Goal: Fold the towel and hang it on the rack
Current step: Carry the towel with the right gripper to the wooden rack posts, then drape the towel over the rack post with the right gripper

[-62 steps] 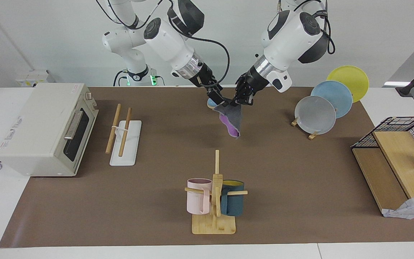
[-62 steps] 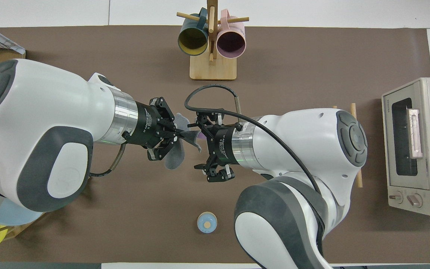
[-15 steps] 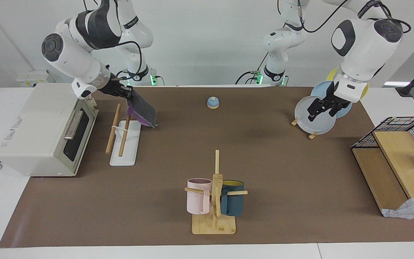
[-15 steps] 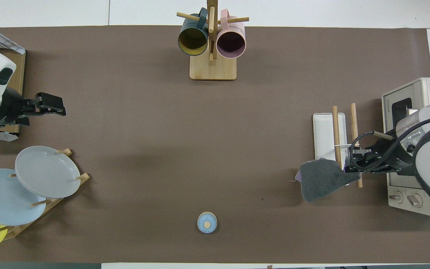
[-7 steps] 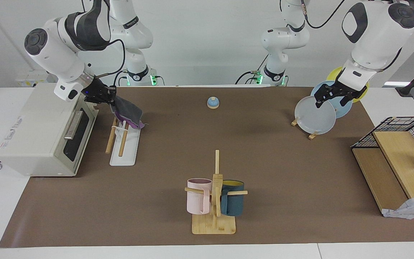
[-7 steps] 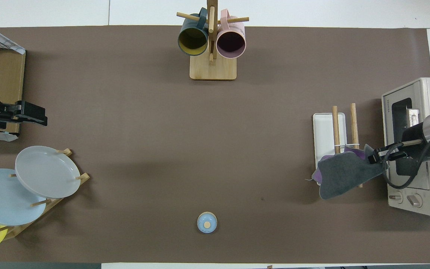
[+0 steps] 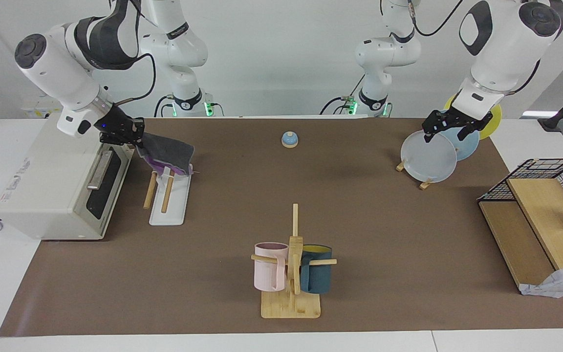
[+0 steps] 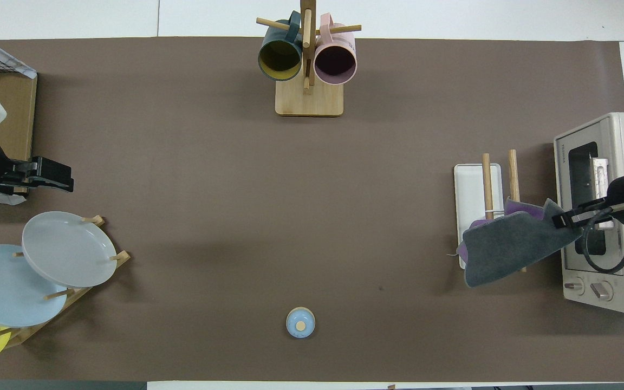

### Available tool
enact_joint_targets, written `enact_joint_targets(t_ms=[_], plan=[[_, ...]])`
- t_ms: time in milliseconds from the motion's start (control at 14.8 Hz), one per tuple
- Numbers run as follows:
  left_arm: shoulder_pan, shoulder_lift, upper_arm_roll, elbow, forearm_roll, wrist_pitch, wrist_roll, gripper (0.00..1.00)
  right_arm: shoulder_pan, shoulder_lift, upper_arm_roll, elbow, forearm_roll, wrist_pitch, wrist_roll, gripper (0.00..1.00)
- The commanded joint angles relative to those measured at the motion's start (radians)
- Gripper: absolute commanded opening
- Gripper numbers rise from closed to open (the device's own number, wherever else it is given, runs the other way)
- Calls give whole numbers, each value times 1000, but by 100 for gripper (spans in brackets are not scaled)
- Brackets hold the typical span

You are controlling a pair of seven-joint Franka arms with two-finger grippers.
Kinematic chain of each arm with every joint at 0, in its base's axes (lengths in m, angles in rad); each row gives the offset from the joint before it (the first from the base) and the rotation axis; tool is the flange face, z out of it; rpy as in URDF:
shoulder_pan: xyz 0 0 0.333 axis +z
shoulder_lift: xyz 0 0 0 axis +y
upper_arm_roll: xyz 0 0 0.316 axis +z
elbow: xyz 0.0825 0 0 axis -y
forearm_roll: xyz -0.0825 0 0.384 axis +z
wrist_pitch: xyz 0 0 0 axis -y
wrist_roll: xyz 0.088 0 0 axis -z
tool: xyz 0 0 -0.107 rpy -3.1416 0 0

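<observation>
The towel (image 7: pixel 168 152), grey face up with purple showing underneath, is draped across the rack's two wooden rods at their end nearer the robots. The rack (image 7: pixel 169 210) has a flat white base and stands beside the toaster oven. My right gripper (image 7: pixel 132 133) is shut on one edge of the towel and holds that edge up over the gap between the rack and the oven. In the overhead view the towel (image 8: pixel 507 246) covers the near ends of the rack (image 8: pixel 469 184), with the right gripper (image 8: pixel 564 219) at its oven-side edge. My left gripper (image 7: pixel 448 128) is open and empty, up over the plate stand.
A toaster oven (image 7: pixel 61 176) stands at the right arm's end. A mug tree (image 7: pixel 291 264) with a pink and a blue mug is far from the robots. A plate stand (image 7: pixel 430 156), a wire basket on wooden shelves (image 7: pixel 540 195) and a small blue knob (image 7: pixel 289 140) are also on the table.
My right gripper has carried the towel from the table's middle to the rack and drawn it toward the oven, laying it over the rods. My left gripper let go and withdrew over the plates.
</observation>
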Motion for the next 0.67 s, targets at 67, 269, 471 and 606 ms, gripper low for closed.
enact_joint_targets(t_ms=[67, 269, 471, 606], plan=[[-19, -17, 19, -8, 21, 6, 5, 100, -58, 11, 12, 5, -6, 75, -76, 0], [-21, -9, 20, 12, 21, 3, 3, 100, -70, 12, 12, 3, 4, 101, -70, 0], [-18, -12, 19, 10, 21, 3, 6, 100, -73, 17, 12, 5, 5, 126, -67, 0], [-11, -14, 19, 3, 21, 6, 6, 100, -76, 18, 12, 6, 5, 138, -67, 0]])
